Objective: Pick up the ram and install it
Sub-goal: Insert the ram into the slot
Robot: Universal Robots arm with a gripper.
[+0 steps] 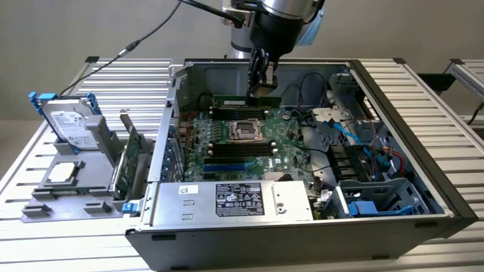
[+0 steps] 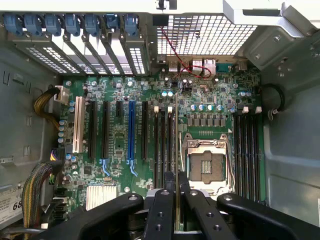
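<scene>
While gripper (image 1: 261, 90) pinches ram (image 1: 230, 100) edge-on — jaws narrow, clamped on it — pick looks done; stick sits over slots (image 1: 240, 112) beside socket (image 1: 247, 130), seating seemingly unfinished.

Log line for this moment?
gripper: shut on ram | ram: held on edge over memory slots beside CPU socket | seated: cannot tell
</scene>
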